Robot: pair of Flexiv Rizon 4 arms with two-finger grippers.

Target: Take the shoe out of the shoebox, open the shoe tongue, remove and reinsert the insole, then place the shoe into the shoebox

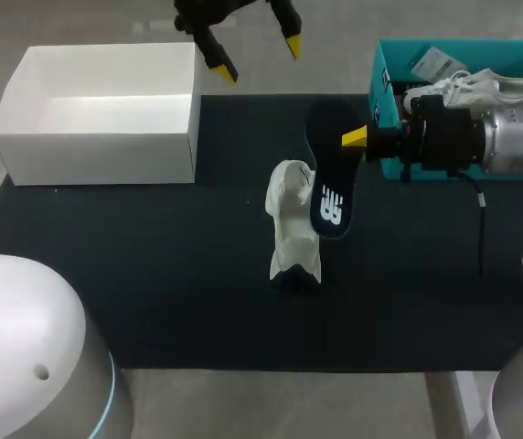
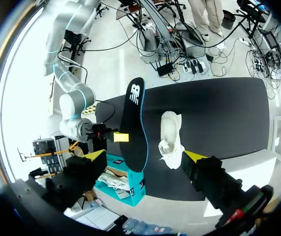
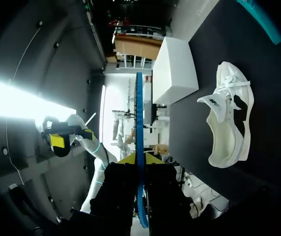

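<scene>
1 insole (image 2: 134, 118) in r hand (image 3: 139, 158); l hand (image 1: 257, 57) wide.

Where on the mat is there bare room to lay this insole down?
Widest: the mat left of the shoe, in front of the white box. Also the near-right stretch beside the shoe. Crowded: between shoe and teal shoebox, where the right gripper holds the insole.

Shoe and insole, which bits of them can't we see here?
Head view: the flat black insole covers one side of the white fabric sneaker.
Right wrist view: insole edge-on, so its faces are unseen; the right end effector hides its gripped end.
Left wrist view: sneaker's inside too small to tell.
</scene>
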